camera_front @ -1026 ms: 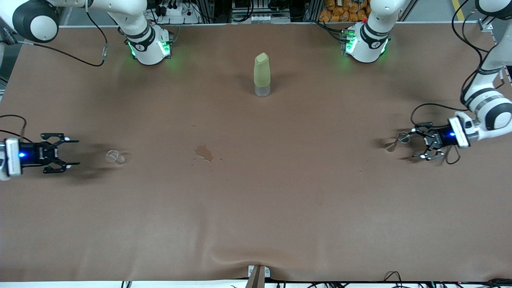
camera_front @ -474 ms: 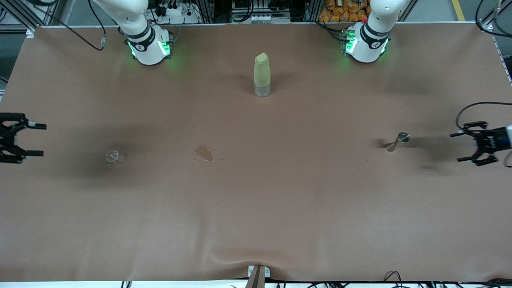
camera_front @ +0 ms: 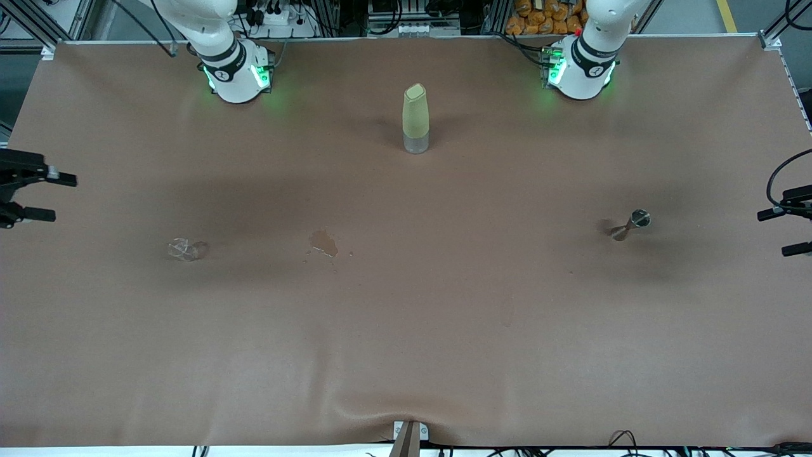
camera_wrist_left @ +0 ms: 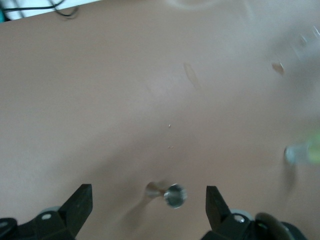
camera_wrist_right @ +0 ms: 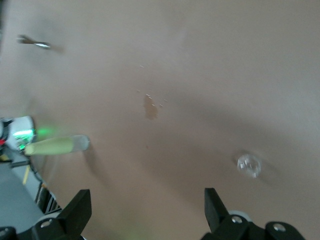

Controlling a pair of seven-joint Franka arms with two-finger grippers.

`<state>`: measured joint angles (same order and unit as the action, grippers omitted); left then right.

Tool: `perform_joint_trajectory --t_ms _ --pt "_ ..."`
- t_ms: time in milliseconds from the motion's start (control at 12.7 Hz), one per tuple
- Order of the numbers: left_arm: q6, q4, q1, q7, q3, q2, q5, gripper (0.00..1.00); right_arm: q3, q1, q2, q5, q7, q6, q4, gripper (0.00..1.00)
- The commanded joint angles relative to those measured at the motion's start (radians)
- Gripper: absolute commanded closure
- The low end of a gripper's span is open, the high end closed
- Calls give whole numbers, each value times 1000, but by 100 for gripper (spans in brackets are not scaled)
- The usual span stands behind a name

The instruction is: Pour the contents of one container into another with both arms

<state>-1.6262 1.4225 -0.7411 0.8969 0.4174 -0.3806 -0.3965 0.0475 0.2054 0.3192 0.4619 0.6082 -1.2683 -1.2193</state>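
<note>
- Left gripper (camera_front: 785,231) up in the air at the edge of the table's left-arm end, fingers spread wide, nothing between them, touching nothing.
- Same seen in the left wrist view: left gripper (camera_wrist_left: 149,210) with black fingertips (camera_wrist_left: 80,202) far apart, jigger on the table below showing in the gap.
- Right gripper (camera_front: 51,198) up at the right-arm end of the table, fingers likewise wide apart and empty.
- In the right wrist view, right gripper (camera_wrist_right: 147,210) gaping, glass cup (camera_wrist_right: 248,165) well apart from its fingers.
- Glass cup (camera_front: 183,249) on the brown table (camera_front: 406,355) toward the right arm's end, clear and hard to read; upright or on its side cannot be told.
- Metal jigger (camera_front: 629,225) on the table toward the left arm's end, standing free of the left gripper; in the front view the long axis looks tilted, round rim toward the left arm's end and away from the front camera; standing or lying cannot be told for sure.
- Jigger also in the left wrist view (camera_wrist_left: 166,193), open round mouth showing.
- Small wet spill (camera_front: 323,242) on the cloth between cup and jigger, nearer the cup.
- Olive-green bottle (camera_front: 415,119) upright, clear base down, between the two arm bases (camera_front: 236,73).
- No legible brand, label or writing on cup, jigger or bottle.
</note>
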Motion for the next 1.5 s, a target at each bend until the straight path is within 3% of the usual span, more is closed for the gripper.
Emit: perform_joint_trajectory --t_ms 0,158,316,474,553,632,868,1026,1105,1263,1421 --pt "9 -11 25 -290 21 92 80 0 17 -78 -96 -118 -140 -38 -40 0" --pt "8 -11 75 -465 37 138 192 0 20 -98 -175 -214 -241 -60 -100 0" --pt "8 -11 80 -660 101 166 289 0 52 -142 -224 -308 -347 -54 -121 0" --pt "8 -8 101 -903 181 164 382 0 177 -254 -244 -331 -472 -48 -121 0" --pt "8 1 185 -988 166 163 425 0 269 -339 -249 -348 -554 -43 -120 0" --pt "8 6 263 -1035 105 161 442 0 325 -387 -256 -356 -568 -31 -121 0" --pt "5 53 470 -1055 -82 173 407 0 327 -388 -270 -411 -564 -54 -135 0" --pt "-50 145 613 -1053 -254 232 360 0 310 -389 -352 -423 -551 -226 -288 0" --pt "-102 211 638 -1052 -281 276 354 0 292 -386 -385 -427 -551 -309 -354 0" --pt "-226 349 646 -1035 -287 369 351 0 284 -385 -387 -427 -558 -355 -370 0" --pt "-247 345 644 -966 -299 384 326 0 281 -382 -376 -419 -565 -365 -373 0"
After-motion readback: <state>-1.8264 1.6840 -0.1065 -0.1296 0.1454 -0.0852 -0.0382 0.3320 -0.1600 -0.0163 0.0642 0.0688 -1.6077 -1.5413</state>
